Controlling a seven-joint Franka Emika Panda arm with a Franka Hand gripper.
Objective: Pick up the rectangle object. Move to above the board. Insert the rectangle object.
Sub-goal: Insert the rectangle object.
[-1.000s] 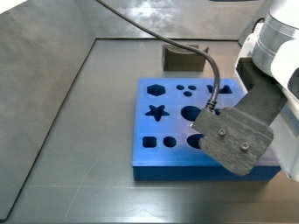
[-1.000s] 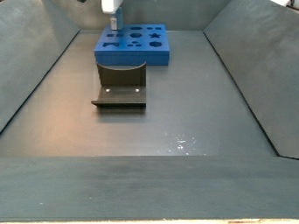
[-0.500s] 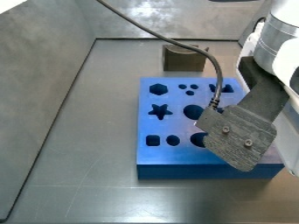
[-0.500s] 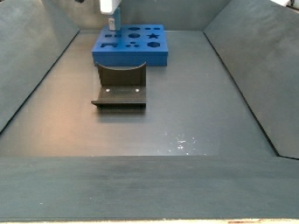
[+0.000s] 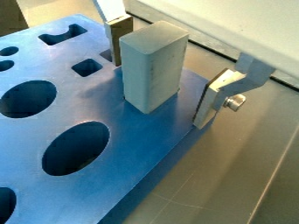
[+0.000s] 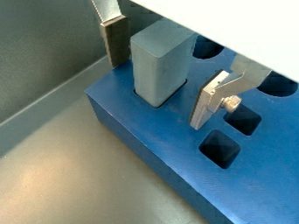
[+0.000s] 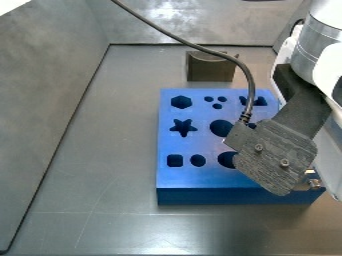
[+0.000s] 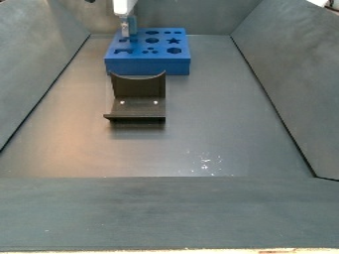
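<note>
Contact between the silver fingers and the rectangle object is no longer seen: in both wrist views the gripper is spread wide, with clear gaps on either side of the light blue block, so nothing is held. The block is shown standing upright at the corner region of the board, its base seemingly sunk into a cutout, though the depth of seating is hidden; insertion is judged done or nearly done, with release under way. Compared with the side view of a second ago, the wrist housing is seen at nearly the same height and place, and the board itself appears nudged a little. Farther off, the fixture is left untouched on the floor.
</note>
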